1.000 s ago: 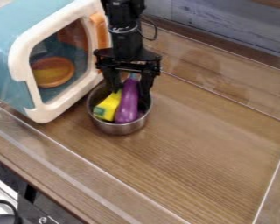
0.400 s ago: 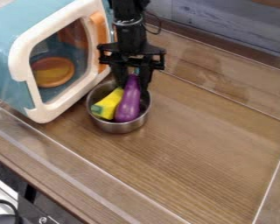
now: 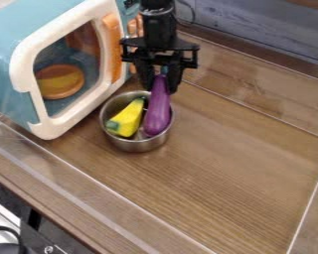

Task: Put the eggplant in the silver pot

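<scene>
The purple eggplant (image 3: 156, 111) stands nearly upright, its lower end inside the silver pot (image 3: 132, 146) and its upper end between the fingers of my gripper (image 3: 158, 87). The gripper points straight down over the pot's right side and is shut on the eggplant's top. The stem end shows between the black fingers. A yellow-green banana-like toy (image 3: 123, 117) lies in the left half of the pot, beside the eggplant.
A toy microwave (image 3: 43, 50) in blue and cream stands directly left of the pot, with an orange bowl (image 3: 59, 79) behind its door. The wooden tabletop (image 3: 229, 149) extends to the right and front. A raised ledge (image 3: 254, 50) runs along the back.
The jaws went from open around the eggplant to shut on its upper end. The hand then rose a little and shifted right, tipping the eggplant more upright.
</scene>
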Controlling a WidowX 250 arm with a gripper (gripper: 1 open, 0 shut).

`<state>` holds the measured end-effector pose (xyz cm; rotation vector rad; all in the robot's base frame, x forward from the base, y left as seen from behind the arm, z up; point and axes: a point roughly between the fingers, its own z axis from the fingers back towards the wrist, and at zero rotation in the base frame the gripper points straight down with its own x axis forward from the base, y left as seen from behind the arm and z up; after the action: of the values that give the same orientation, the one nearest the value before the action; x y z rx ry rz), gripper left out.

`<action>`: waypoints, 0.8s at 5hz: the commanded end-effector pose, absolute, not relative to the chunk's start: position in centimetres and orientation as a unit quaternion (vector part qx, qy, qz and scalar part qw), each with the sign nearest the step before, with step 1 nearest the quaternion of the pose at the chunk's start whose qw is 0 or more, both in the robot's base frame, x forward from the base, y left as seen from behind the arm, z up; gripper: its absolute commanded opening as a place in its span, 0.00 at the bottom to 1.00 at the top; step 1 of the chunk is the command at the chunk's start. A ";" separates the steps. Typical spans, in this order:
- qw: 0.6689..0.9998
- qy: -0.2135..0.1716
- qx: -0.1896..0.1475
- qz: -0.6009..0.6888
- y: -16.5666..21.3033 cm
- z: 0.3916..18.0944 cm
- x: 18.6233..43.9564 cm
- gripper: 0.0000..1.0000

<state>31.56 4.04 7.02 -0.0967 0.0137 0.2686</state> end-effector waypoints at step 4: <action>0.996 -0.031 -0.050 0.068 2.5 8.2 34.4 0.00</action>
<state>33.44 2.59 6.58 -0.1027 -0.0004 0.1461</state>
